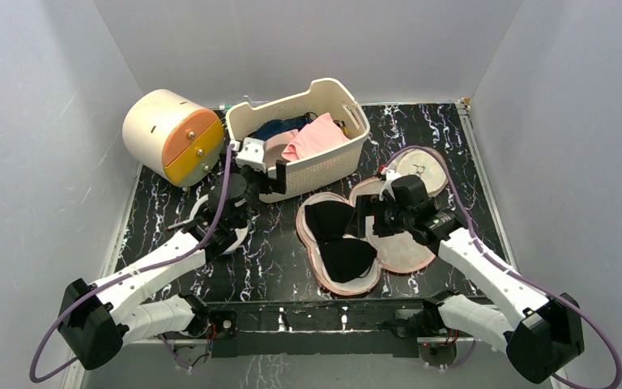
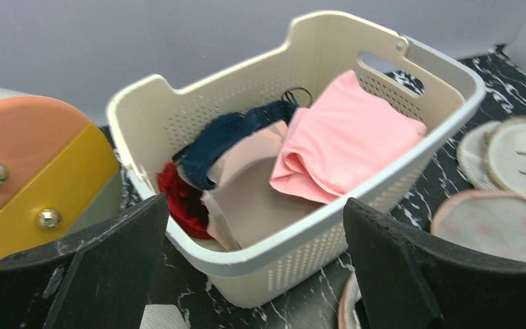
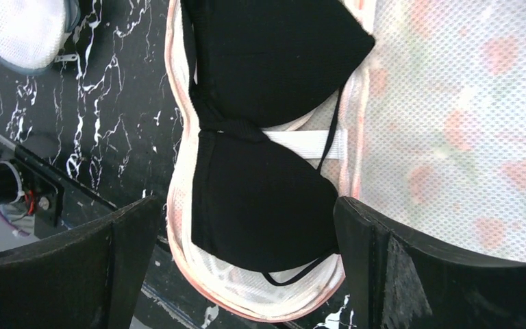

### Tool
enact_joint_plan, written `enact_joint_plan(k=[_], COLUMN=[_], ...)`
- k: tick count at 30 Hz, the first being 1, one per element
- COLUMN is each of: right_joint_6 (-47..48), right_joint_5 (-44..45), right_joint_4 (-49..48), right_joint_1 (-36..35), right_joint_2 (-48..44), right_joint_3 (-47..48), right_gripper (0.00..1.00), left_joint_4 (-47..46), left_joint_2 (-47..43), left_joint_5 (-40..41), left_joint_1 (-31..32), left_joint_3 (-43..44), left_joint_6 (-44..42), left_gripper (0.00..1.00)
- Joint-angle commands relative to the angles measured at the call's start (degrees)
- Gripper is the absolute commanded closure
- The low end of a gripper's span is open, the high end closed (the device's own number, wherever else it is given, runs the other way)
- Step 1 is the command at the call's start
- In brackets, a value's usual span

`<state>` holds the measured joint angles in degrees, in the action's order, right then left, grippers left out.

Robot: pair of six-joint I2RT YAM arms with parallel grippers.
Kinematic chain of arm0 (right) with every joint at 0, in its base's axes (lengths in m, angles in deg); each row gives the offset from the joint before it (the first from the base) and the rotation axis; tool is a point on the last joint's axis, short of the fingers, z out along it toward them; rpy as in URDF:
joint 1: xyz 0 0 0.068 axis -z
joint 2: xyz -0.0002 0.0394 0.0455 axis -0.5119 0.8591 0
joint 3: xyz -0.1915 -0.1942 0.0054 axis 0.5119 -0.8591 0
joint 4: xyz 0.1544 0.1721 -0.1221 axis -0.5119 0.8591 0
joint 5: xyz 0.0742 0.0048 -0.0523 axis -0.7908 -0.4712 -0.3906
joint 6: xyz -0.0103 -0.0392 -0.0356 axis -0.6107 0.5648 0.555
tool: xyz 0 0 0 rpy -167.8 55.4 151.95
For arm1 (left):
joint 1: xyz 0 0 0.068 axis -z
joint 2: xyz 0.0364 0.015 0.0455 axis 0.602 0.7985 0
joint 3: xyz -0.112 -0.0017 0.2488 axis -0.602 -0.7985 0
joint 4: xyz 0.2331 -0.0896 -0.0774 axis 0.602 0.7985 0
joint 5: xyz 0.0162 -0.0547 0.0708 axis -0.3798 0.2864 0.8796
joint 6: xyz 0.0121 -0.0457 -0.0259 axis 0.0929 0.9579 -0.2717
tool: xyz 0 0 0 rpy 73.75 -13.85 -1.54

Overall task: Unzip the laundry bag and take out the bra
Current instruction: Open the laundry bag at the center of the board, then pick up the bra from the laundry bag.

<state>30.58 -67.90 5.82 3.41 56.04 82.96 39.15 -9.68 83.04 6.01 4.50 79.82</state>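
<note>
The laundry bag (image 1: 409, 253) lies unzipped and spread open on the black marble table, its plain mesh inside facing up. The black bra (image 1: 338, 237) rests in the bag's left half, both cups up. My right gripper (image 1: 370, 217) hovers open just above the bag's middle, right of the bra, holding nothing. In the right wrist view the bra (image 3: 267, 199) lies between and below the open fingers of the right gripper (image 3: 246, 267), on the bag's mesh (image 3: 452, 137). My left gripper (image 1: 269, 180) is open and empty by the basket's near wall.
A white basket (image 1: 332, 166) with pink (image 1: 316, 136) and dark blue (image 1: 279, 128) garments stands at the back centre; the left wrist view shows its rim (image 2: 301, 240). A cream drum with orange-yellow front (image 1: 170, 134) stands back left. Round mesh discs (image 1: 421, 168) lie back right. A white mesh piece (image 3: 20, 27) lies under the left arm.
</note>
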Motion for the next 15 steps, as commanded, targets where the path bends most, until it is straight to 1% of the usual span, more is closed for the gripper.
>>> enact_joint_plan(k=[1, 4, 7, 11, 13, 15], right_joint_6=[1.04, 2.39, 3.67, 4.37, 4.54, 4.37], right_joint_5=[4.57, 6.49, 7.21, 8.60, 9.65, 10.12], right_joint_4=[-2.45, -1.78, -1.98, -2.07, -2.11, -2.75], right_joint_1=[-0.15, -0.17, -0.21, -0.18, -0.16, -0.18], right_joint_2=[-3.69, -4.76, -5.00, -5.24, -6.06, -7.32], right_joint_3=[2.94, 4.54, 5.30, 5.37, 4.77, 3.81], right_gripper=[0.02, 0.02, 0.02, 0.02, 0.02, 0.02], left_joint_4=[12.83, 19.02, 23.62, 24.67, 23.92, 22.36], left_joint_2=[-1.59, -4.28, -7.17, -9.06, -8.52, -6.30], left_joint_5=[-7.43, -16.32, -21.08, -28.36, -29.73, -27.62], left_joint_1=[0.51, 0.62, 0.65, 1.29, 3.38, 8.16], left_joint_3=[3.96, 3.21, 1.53, -2.36, -4.89, -6.56], left_joint_6=[12.03, 18.23, 26.87, 35.94, 40.50, 44.22], left_gripper=[0.02, 0.02, 0.02, 0.02, 0.02, 0.04])
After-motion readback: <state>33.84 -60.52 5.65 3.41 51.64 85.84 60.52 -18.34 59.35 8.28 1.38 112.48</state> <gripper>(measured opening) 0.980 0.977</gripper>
